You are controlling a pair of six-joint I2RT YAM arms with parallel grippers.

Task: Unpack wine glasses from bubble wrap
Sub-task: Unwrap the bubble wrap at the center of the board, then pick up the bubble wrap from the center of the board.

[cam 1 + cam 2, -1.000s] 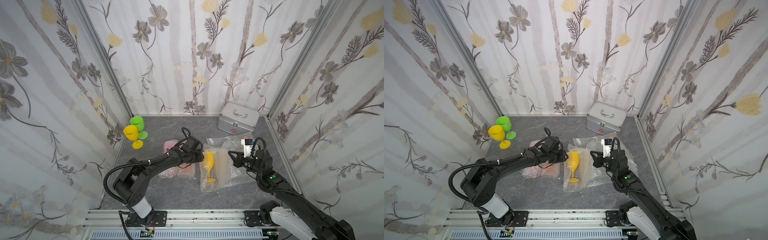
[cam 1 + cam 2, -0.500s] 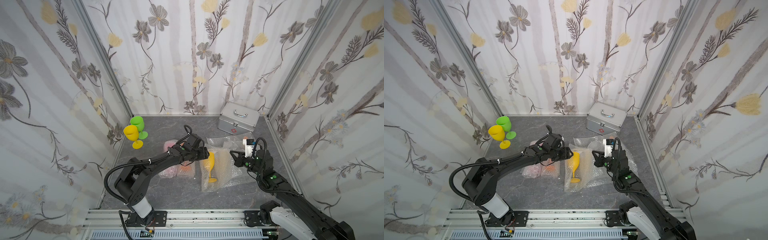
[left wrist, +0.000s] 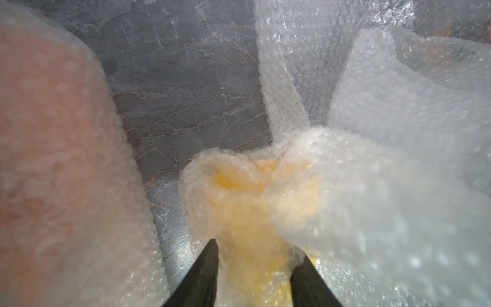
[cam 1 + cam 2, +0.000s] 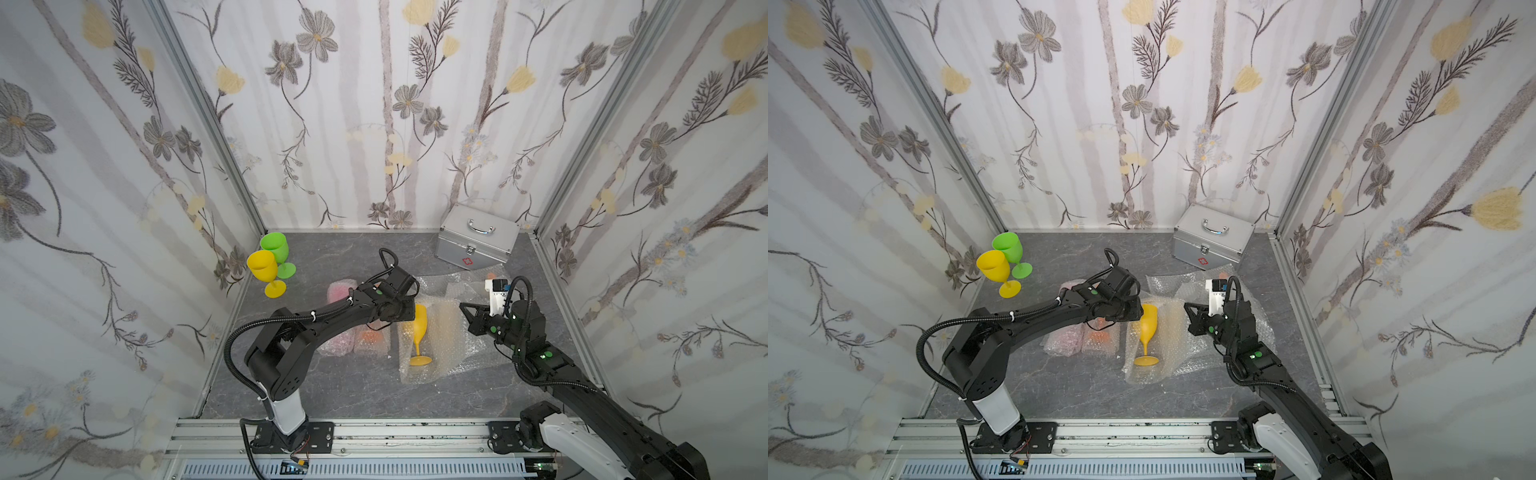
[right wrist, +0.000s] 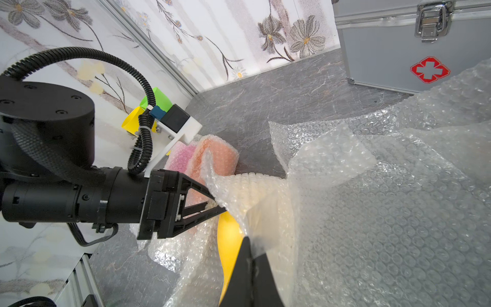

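An amber-yellow wine glass (image 4: 419, 328) lies on its side on a spread sheet of bubble wrap (image 4: 449, 332) in both top views, foot toward the front. My left gripper (image 3: 257, 248) is closing on its bowl, with a fold of wrap between the fingers. My right gripper (image 5: 248, 239) is shut, pinching the sheet's edge beside the glass (image 5: 228, 239) and holding it up. A green wine glass (image 4: 275, 247) and a yellow one (image 4: 262, 266) stand upright at the back left. Behind my left arm lie rolled tubes showing pink (image 5: 180, 159) and orange (image 5: 218, 154).
A silver first-aid case (image 4: 478, 241) stands at the back right, with more crinkled wrap (image 4: 1183, 282) in front of it. Flowered walls close in three sides. A metal rail (image 4: 374, 432) runs along the front.
My left gripper has moved a little to the right onto the amber-yellow glass's bowl; its jaws are still partly open and starting to close. The right arm has hardly moved.
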